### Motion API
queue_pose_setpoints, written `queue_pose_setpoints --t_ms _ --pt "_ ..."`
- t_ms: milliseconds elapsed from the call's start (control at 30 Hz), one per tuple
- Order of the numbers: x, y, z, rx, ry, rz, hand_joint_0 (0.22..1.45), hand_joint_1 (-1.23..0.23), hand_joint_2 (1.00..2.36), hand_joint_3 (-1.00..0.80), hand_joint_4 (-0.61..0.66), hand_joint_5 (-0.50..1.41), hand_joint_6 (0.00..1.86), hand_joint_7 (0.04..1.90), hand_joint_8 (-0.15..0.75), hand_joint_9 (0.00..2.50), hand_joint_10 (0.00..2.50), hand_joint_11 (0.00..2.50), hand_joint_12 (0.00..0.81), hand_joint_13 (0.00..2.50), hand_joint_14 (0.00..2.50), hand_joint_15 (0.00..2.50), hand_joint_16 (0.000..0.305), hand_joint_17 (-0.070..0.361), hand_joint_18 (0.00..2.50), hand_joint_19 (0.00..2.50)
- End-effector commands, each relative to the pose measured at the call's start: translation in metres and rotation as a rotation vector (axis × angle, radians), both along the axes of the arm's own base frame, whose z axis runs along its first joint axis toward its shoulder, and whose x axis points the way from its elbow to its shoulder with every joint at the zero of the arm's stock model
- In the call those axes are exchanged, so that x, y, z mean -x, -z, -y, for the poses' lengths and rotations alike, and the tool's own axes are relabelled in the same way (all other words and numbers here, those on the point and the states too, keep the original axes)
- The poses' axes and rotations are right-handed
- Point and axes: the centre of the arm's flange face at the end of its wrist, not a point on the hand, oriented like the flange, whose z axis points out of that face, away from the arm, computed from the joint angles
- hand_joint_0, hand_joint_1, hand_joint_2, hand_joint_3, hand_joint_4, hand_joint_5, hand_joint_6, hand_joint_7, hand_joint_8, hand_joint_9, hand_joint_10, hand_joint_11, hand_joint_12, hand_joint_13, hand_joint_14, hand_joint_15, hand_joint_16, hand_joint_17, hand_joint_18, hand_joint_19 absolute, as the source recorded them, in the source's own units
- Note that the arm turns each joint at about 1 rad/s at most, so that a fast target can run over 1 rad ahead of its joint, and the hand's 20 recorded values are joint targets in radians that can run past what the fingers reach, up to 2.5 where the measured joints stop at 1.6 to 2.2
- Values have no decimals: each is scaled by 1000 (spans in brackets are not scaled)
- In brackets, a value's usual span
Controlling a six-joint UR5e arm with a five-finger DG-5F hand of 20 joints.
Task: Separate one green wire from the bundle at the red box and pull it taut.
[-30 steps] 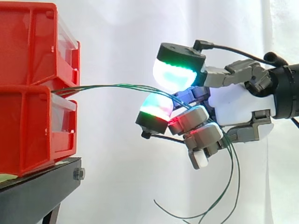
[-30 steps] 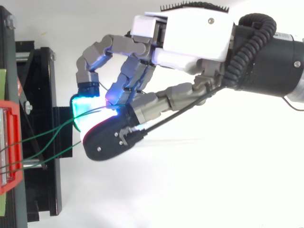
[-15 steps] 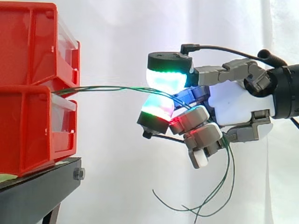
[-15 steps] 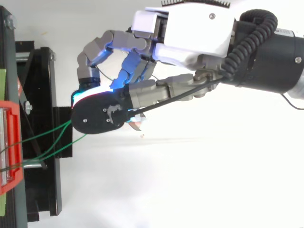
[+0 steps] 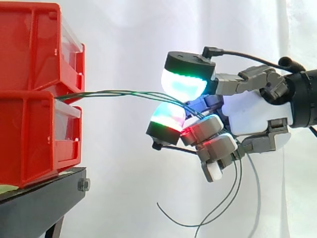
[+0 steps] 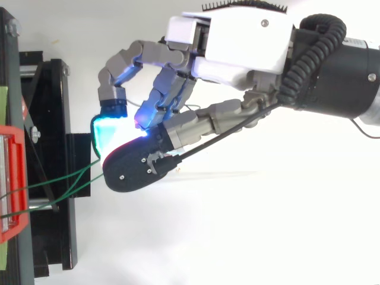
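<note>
2 stacked red bins (image 5: 27,139) sit on a black stand (image 5: 39,208) at the left, before a white curtain (image 5: 124,29). A bundle of thin green wires (image 5: 124,92) comes out of the gap between the upper and the lower bin and runs almost level to the right, with a slight bow, to the robot hand (image 5: 250,116).

In the side view the wires pass between 2 glowing fingertips (image 5: 184,82), the cyan-and-green upper one over a lower one lit cyan, green and red. These 2 stand slightly apart, and I cannot tell whether either presses on a strand. Past them the wires slip behind the other fingers, which are curled in toward the palm with red glow at their tips. So the robot hand is closed round the bundle, not spread. Below the robot hand the loose ends hang down and curl freely in the air.

From above, the robot hand (image 6: 237,44) reaches in from the right. At least 2 green strands (image 6: 65,181) fan from the bin's front (image 6: 12,178) across the stand (image 6: 56,119) and meet under the black-backed fingertip.
</note>
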Motion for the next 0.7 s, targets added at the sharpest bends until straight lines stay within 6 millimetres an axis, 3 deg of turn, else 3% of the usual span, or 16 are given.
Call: queue_pose_setpoints --t_ms 0,367,667 --pt "1 0 -1 -1 -1 -7 623 -713 1011 -376 147 -201 908 1108 305 1119 34 1717 363 1212 25 1155 55 123 994 640" --pt "2 4 -2 1 -3 -20 635 -823 1023 -180 75 -215 924 1141 299 1075 19 1738 366 1186 26 1149 55 123 978 612" --pt "3 4 -2 0 -3 -22 716 -888 1004 -454 149 -211 916 1094 307 1070 0 1706 365 1169 27 1128 54 121 965 576"
